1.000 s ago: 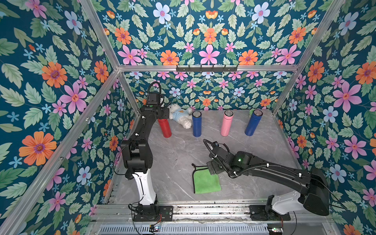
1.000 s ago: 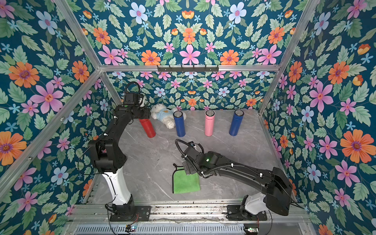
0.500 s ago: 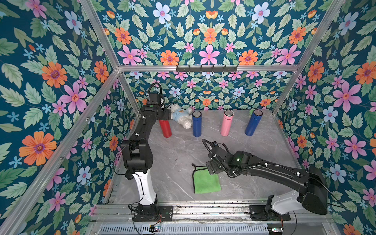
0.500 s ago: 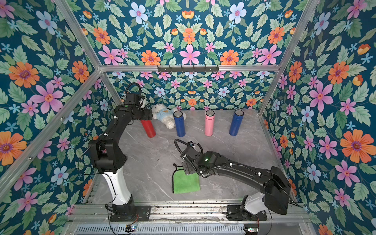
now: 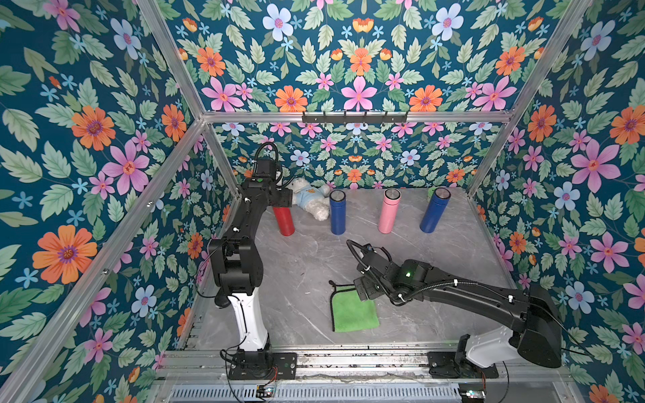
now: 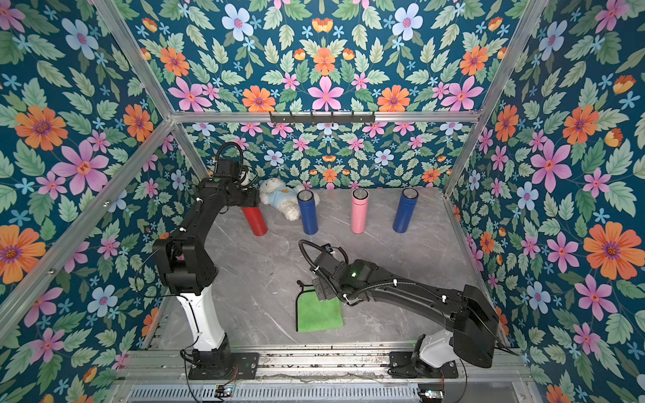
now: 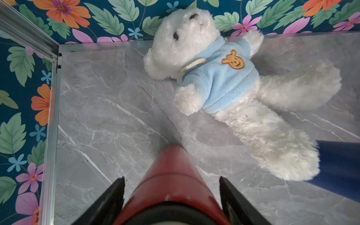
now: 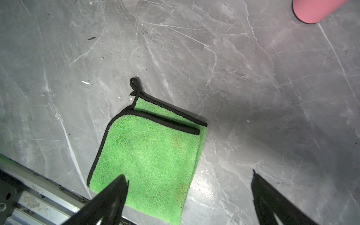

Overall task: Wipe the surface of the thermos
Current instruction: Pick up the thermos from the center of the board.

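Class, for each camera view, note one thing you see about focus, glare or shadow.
Left wrist view: the red thermos is soft and stretched near the lens, while the teddy bear is sharp. Right wrist view: a bright glare patch on the table beside the green cloth, and a broad dark shadow beyond. Both top views: even light, everything sharp, only soft shadows.

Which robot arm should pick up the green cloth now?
The right arm. Its open right gripper hovers over the edge of the green cloth near the front, while the left gripper is far at the back, straddling the red thermos.
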`<state>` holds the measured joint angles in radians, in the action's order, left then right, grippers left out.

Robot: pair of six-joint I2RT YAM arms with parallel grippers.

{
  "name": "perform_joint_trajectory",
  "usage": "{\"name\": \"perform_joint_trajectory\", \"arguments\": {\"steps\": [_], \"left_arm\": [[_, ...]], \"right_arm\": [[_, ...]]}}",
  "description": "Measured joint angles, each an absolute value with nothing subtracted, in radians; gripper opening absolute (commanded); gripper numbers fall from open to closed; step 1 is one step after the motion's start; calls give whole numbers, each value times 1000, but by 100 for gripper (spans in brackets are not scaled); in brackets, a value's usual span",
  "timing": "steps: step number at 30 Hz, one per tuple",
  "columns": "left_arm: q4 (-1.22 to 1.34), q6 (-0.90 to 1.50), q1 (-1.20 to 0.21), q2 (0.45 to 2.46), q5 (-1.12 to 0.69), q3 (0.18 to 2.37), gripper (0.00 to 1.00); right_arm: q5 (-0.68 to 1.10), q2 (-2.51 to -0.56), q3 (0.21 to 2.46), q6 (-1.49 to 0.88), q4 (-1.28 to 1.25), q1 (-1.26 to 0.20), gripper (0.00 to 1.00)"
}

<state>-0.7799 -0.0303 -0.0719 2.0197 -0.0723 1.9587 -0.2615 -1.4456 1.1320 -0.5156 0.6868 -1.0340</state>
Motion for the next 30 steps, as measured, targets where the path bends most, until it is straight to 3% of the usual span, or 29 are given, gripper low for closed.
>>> {"name": "perform_joint_trajectory", "arguments": {"steps": [3,6,13,14,22,30], "left_arm": [[-793,-32,-72,2027,-69,1961,73],[-794,-32,-72,2031,-69,1961,62],[-789,-28,-72,2030,-76,1956,4],[-788,-28,-72,2027,-75,1951,0],[-807,-32,-70,1925,-68,1893,0],[-808,-32,-100,1748,-125,1779,0]], "right_arm": [[-262,-1446,1132,-516,686,-1034,99],[-262,-1446,1132,-516,687,-1035,99],[-255,-1446,1132,-516,687,-1038,99],[-254,-1446,1132,-516,688,-1039,99],[-239,-1453,1143,-517,699,-1058,98],[-187,-1518,1156,-527,698,-1109,89]]}}
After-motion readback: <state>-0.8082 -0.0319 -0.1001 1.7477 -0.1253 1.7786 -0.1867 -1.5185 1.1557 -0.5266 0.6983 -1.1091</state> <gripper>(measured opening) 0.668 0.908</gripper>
